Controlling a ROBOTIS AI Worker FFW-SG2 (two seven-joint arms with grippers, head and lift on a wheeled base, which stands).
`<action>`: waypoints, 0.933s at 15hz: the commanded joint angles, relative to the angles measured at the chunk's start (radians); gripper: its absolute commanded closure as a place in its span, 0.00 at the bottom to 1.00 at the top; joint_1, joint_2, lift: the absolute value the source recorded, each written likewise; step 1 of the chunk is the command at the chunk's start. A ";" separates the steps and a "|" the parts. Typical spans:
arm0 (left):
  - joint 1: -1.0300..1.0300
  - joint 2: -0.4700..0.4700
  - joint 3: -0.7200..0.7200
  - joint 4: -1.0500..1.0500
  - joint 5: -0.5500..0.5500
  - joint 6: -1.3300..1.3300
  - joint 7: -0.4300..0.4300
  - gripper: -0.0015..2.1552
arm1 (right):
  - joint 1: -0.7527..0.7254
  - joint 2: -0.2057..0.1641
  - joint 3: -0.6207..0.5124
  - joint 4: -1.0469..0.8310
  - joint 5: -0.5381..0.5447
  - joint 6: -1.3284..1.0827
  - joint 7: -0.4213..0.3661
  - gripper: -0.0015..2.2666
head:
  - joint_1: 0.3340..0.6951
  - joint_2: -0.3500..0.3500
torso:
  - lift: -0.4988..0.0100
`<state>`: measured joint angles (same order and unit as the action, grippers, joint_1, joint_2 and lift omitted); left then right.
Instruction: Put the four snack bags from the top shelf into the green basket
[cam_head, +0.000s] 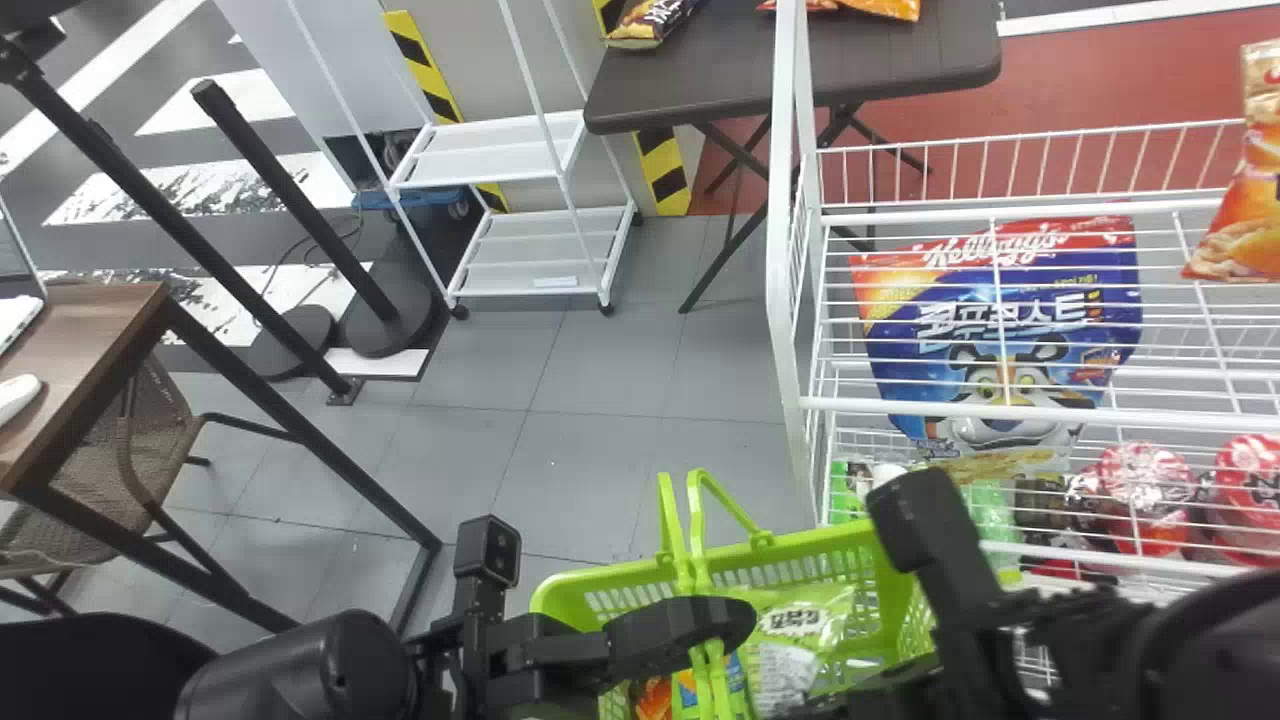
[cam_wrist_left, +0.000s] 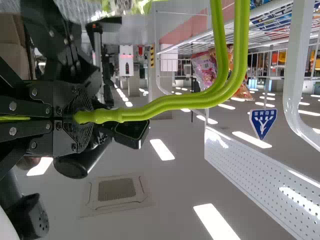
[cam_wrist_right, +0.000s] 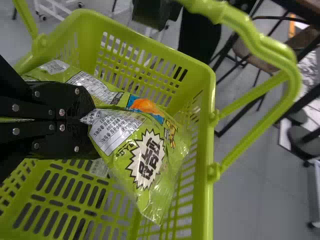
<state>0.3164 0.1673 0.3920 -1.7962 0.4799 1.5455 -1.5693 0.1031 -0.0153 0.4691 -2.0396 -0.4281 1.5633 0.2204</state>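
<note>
Right, biggest first: white wire rack (cam_head: 795, 300) is on the robot's right; dark surface (cam_head: 690, 90) on folding legs is ahead, packets (cam_head: 650, 22) on it. Green basket (cam_head: 620, 578) sits lower down, right beside the rack, with its handles (cam_head: 697, 540) up. Left claw (cam_head: 735, 622) is closed around the handles. Right claw (cam_head: 885, 688) is in over the basket, pinching a crumpled green snack bag (cam_wrist_right: 150, 160). That bag is inside the basket walls, printed end angled off the fingertips. Blue tiger bag (cam_head: 1000, 330) is in the rack; orange bag (cam_head: 1245, 215) is at its upper right. Small red-and-white packs (cam_head: 1145, 490) are below the blue one.
</note>
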 joint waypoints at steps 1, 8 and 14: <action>0.001 0.001 0.001 0.000 0.000 0.000 -0.011 1.00 | -0.023 0.000 0.020 0.030 0.000 0.009 0.001 0.20 | 1.00 1.00 | 0.98; -0.002 0.003 -0.007 -0.002 0.002 0.000 -0.011 1.00 | 0.064 -0.026 -0.240 -0.346 -0.046 0.009 0.005 0.03 | 1.00 1.00 | 0.98; -0.003 0.008 -0.009 -0.002 0.002 0.003 -0.011 1.00 | 0.102 -0.026 -0.590 -0.435 -0.009 0.009 0.016 0.03 | 1.00 0.86 | 0.98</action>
<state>0.3143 0.1731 0.3862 -1.7978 0.4815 1.5480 -1.5693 0.2085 -0.0408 -0.0746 -2.4939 -0.4896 1.5701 0.2368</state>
